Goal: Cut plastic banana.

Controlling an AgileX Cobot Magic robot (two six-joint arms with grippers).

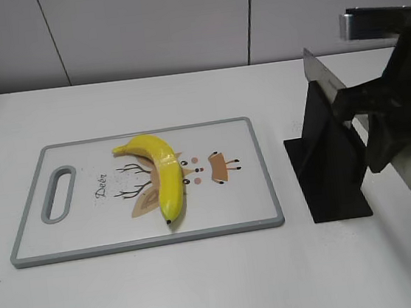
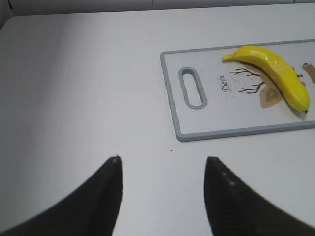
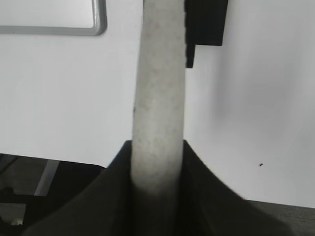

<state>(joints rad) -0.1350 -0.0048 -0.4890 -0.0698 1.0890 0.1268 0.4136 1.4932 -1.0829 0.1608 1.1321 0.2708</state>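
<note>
The plastic banana (image 1: 160,175) is glossy yellow and lies curved on the grey-rimmed white cutting board (image 1: 267,184). It also shows in the left wrist view (image 2: 275,73), near the board's (image 2: 170,93) middle. My right gripper (image 1: 381,130) is shut on the whitish handle (image 3: 160,88) of a knife, whose grey blade (image 1: 323,75) points up and left over the black knife stand (image 1: 330,173). In the right wrist view the jaws (image 3: 156,147) clamp the handle on both sides. My left gripper (image 2: 162,160) is open and empty over bare table, left of the board's handle slot.
The knife stand stands right of the board, and its top shows in the right wrist view (image 3: 206,22). One board corner (image 3: 96,27) shows there too. The table is white, with a grey panelled wall behind it.
</note>
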